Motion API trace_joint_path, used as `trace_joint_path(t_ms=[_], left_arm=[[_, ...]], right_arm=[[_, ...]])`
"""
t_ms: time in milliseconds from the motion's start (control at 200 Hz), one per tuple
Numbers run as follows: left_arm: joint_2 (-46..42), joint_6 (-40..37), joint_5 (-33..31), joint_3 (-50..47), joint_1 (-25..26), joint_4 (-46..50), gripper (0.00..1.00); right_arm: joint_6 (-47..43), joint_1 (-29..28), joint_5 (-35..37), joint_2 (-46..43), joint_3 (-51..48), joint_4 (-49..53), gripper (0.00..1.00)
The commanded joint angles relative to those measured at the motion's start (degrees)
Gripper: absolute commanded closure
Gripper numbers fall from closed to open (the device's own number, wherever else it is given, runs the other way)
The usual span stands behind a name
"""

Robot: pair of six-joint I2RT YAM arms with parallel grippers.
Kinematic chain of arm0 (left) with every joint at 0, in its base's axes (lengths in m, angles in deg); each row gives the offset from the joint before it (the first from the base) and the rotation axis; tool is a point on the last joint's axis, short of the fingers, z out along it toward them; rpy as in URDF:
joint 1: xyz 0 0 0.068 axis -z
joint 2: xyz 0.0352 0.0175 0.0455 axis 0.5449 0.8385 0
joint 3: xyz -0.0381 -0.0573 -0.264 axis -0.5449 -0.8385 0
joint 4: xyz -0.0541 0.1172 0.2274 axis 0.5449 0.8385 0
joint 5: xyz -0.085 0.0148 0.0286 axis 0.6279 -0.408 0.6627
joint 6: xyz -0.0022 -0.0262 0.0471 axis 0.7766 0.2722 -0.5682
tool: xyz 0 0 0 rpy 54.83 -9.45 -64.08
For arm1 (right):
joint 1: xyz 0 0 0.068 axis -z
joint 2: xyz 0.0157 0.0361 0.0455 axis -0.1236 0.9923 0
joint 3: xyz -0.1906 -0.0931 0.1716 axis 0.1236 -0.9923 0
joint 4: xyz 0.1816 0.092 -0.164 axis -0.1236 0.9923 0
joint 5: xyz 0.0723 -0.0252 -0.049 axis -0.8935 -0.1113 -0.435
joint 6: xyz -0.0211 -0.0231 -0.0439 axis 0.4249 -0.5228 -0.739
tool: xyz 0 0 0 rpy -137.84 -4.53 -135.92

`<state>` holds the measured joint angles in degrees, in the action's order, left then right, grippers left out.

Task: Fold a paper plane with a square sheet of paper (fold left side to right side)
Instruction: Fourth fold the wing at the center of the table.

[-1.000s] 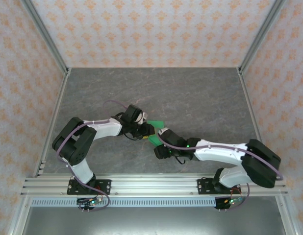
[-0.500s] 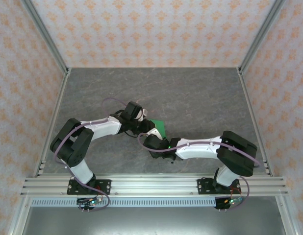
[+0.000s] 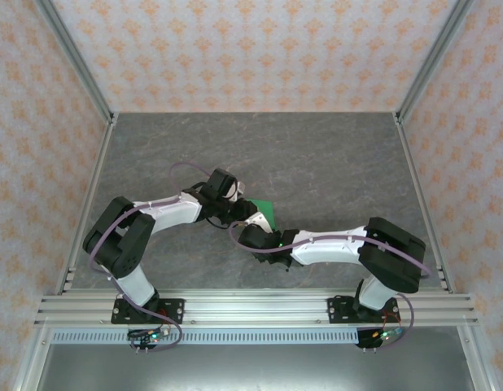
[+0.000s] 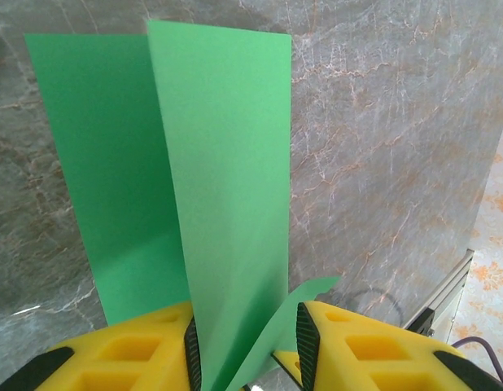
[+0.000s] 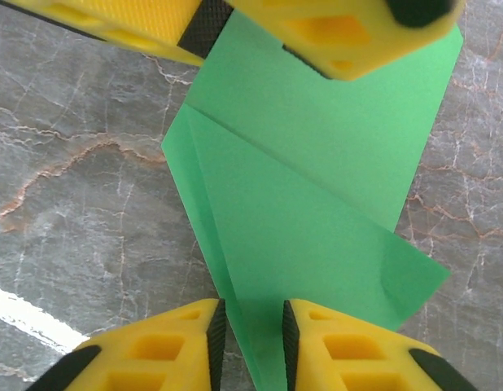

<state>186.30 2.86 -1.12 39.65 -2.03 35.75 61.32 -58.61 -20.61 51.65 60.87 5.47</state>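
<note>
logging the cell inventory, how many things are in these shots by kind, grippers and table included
green paper: 1
grippers: 2, the left gripper and the right gripper
grey marbled table: 1
total: 4
</note>
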Motion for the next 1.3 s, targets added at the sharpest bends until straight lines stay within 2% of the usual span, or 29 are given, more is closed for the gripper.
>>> trace_joint_path(t_ms=[0,210,360,460,716,871,921,1121,1201,1291], left_arm=[[-2.9,-0.6,-0.8,1.7,0.3,2.2,0.63],[-4.3,-1.5,-1.3,1.6,0.2,3.7,0.63],[-4.5,-1.7,-1.2,1.8,0.0,4.0,0.62],[-5.0,-2.0,-1.3,1.6,-0.3,4.4,0.59],[-10.2,-4.1,-3.8,0.4,-2.0,7.9,0.44],[-11.7,-3.4,-5.2,-1.4,-2.1,7.5,0.41],[-11.3,-2.4,-4.5,-2.4,-2.1,5.9,0.44],[-7.4,-0.2,-1.4,-4.0,-0.9,0.0,0.73],[-5.6,0.0,-1.2,-3.7,0.4,-0.7,0.77],[-3.4,0.2,-1.6,-3.0,1.7,-1.4,0.78]], right_arm=[[0.2,0.0,2.2,0.9,-0.3,0.9,0.76],[0.1,0.2,2.6,0.6,-0.3,0.8,0.92],[-0.2,0.8,2.0,-0.2,-0.5,0.5,1.00],[-0.3,1.6,0.3,-1.2,-1.1,-0.4,1.00],[0.3,4.6,-6.5,-4.7,-4.3,-3.2,1.00],[0.2,6.0,-8.2,-6.1,-5.3,-3.4,1.00],[0.2,6.2,-8.4,-6.5,-5.6,-3.6,1.00],[0.8,6.8,-9.7,-7.3,-6.2,-4.5,1.00],[1.2,7.3,-10.8,-7.9,-6.5,-5.5,1.00],[1.7,8.0,-12.1,-8.7,-6.8,-6.4,1.00]])
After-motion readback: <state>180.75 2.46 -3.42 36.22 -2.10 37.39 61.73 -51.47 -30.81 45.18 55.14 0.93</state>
